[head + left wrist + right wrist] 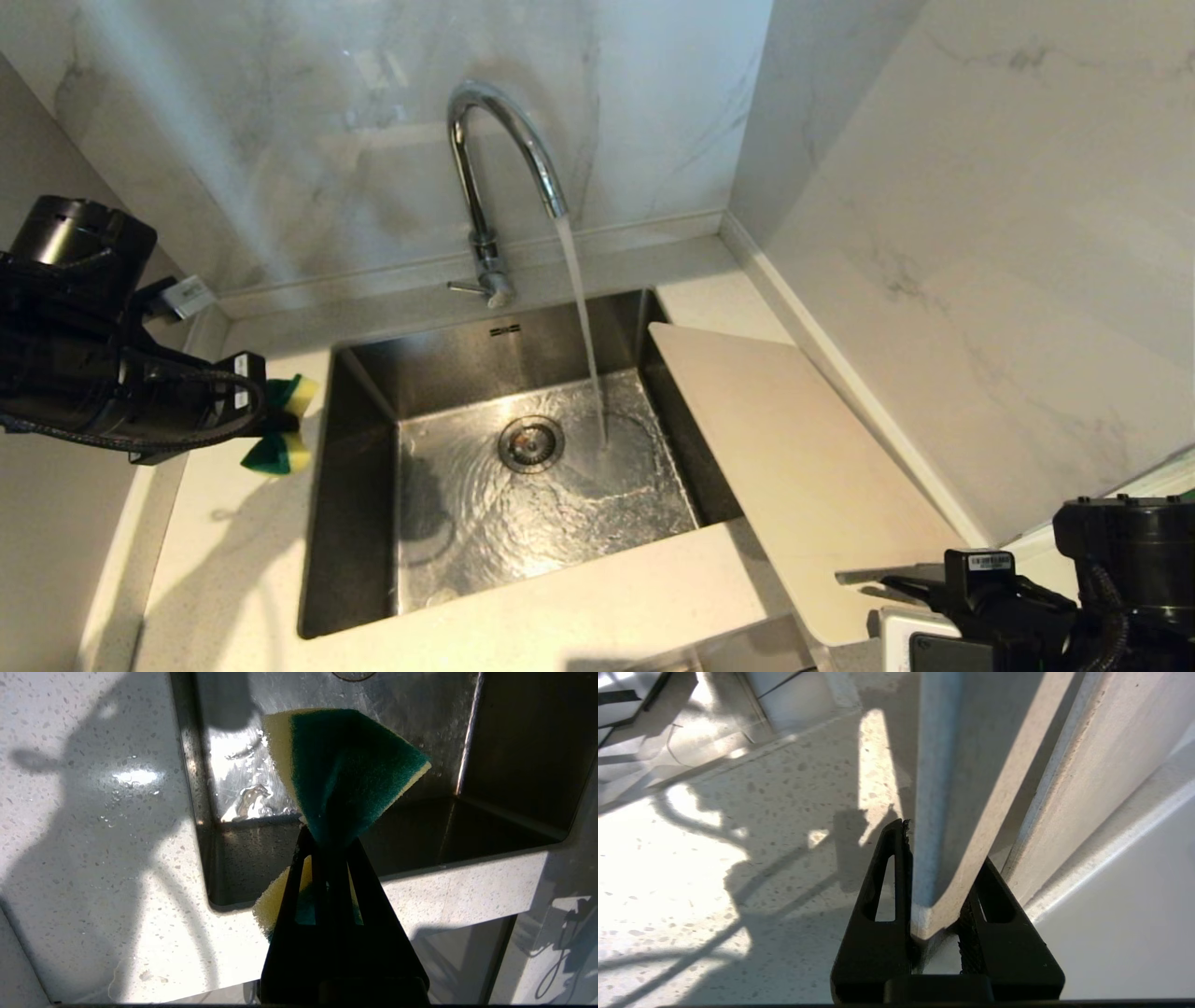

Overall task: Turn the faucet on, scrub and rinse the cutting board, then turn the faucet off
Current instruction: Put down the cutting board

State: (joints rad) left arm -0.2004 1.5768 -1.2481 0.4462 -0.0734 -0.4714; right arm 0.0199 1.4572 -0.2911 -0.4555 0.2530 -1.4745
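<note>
The chrome faucet (485,177) stands behind the sink, and a stream of water (583,317) runs from its spout into the basin. The pale beige cutting board (794,448) lies slanted on the counter right of the sink, its far end over the sink's right rim. My right gripper (854,583) is shut on the board's near corner; in the right wrist view the cutting board (966,788) sits between the fingers of the right gripper (941,858). Left of the sink, my left gripper (266,422) is shut on a green and yellow sponge (301,394), pinched at its middle. In the left wrist view the sponge (345,765) fans out past the left gripper (327,840).
The steel sink (355,523) has a wet floor and a round drain (530,443). Speckled white counter (224,560) surrounds it. Marble walls close in behind and on the right (980,233), close to the board's long edge.
</note>
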